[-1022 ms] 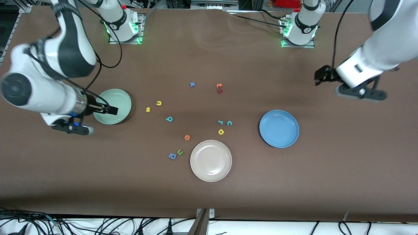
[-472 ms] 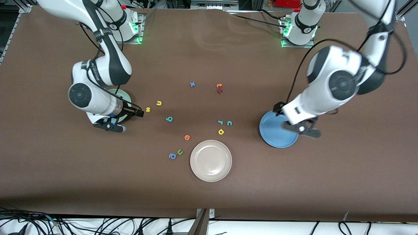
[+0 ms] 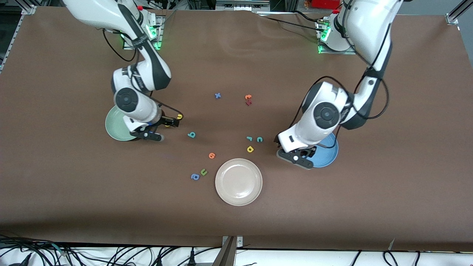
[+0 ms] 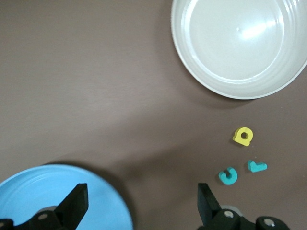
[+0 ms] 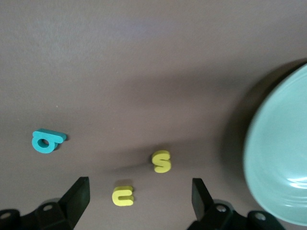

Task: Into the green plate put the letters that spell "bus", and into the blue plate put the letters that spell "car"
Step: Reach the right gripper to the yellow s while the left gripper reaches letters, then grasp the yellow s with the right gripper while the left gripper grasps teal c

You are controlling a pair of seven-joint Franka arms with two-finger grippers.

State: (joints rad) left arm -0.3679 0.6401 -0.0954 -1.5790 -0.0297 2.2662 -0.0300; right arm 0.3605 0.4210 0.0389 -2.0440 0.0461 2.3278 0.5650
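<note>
Brown tabletop [image 3: 388, 192] carries three plates and scattered toy letters. The green plate [image 3: 115, 129] lies toward the right arm's end, partly hidden by that arm. The right claw [image 5: 136, 196] hangs released, fingers spread, just above the yellow "s" [image 5: 162, 161] and yellow "u" [image 5: 123, 195], beside the green plate's rim. The teal "b" [image 3: 191, 135] lies a little nearer the front camera than those two, toward the middle.

The blue plate [image 3: 330, 153] lies toward the left arm's end, half covered by that arm. The left claw [image 4: 141, 203] is released too, fingers wide apart, over bare tabletop at the plate's edge, holding nothing. Near it lie the teal "c" [image 3: 259, 139], the teal "r" [image 3: 249, 139] and the yellow "a" [image 3: 250, 149], close together, none on a plate.

The beige plate [image 3: 238, 181] sits nearest the front camera. Beside it lie a green "u" [image 3: 203, 171], a blue "a" [image 3: 195, 177] and an orange letter [image 3: 211, 155].
</note>
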